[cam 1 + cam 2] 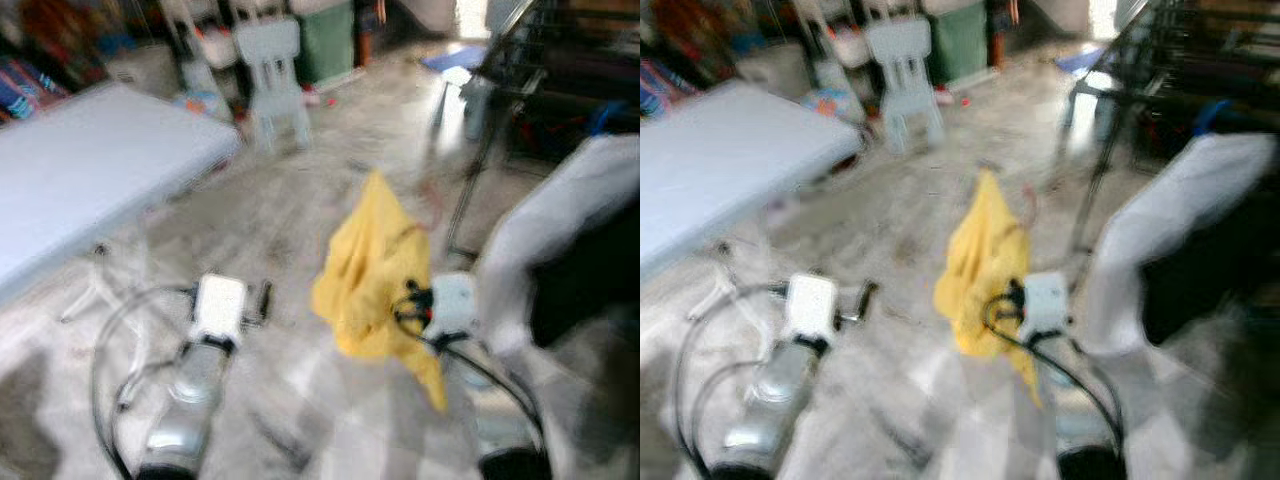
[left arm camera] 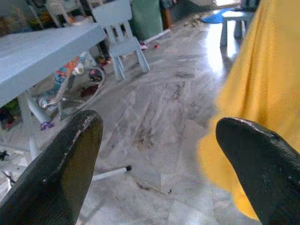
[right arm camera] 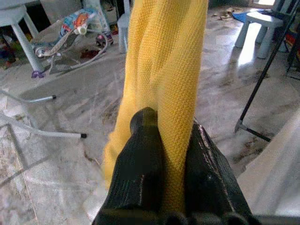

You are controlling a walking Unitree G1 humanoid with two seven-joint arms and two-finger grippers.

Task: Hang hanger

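Right gripper [image 3: 166,154]: two black fingers pressed together on a fold of the yellow garment [image 1: 370,275], the knit cloth pinched between them and rising upward past the fingertips.
Yellow garment: held up in front of the robot at the right arm's end, hanging in loose folds above the marble floor [image 1: 300,210]; a tail of it droops below the wrist.
Left gripper [image 2: 154,154]: fingers spread wide with nothing between them; the garment's edge hangs just beside one finger [image 2: 262,168], and whether it touches cannot be told.
Left arm: raised level with the right, well apart from the cloth in the head views.
Hanger: cannot be made out; a thin reddish line shows near the top of the garment, too blurred to name.
White table [image 1: 90,170]: to the robot's left, cut off by the frame edge.
Small plastic chair [image 1: 272,75]: beyond the table, pale, upright.
Dark metal rack [image 1: 500,110]: at right, its thin legs on the floor, upper part cut off.
White cloth [image 1: 560,220]: draped at far right, over something dark, badly blurred.
Both head views: smeared by motion, fine detail lost.
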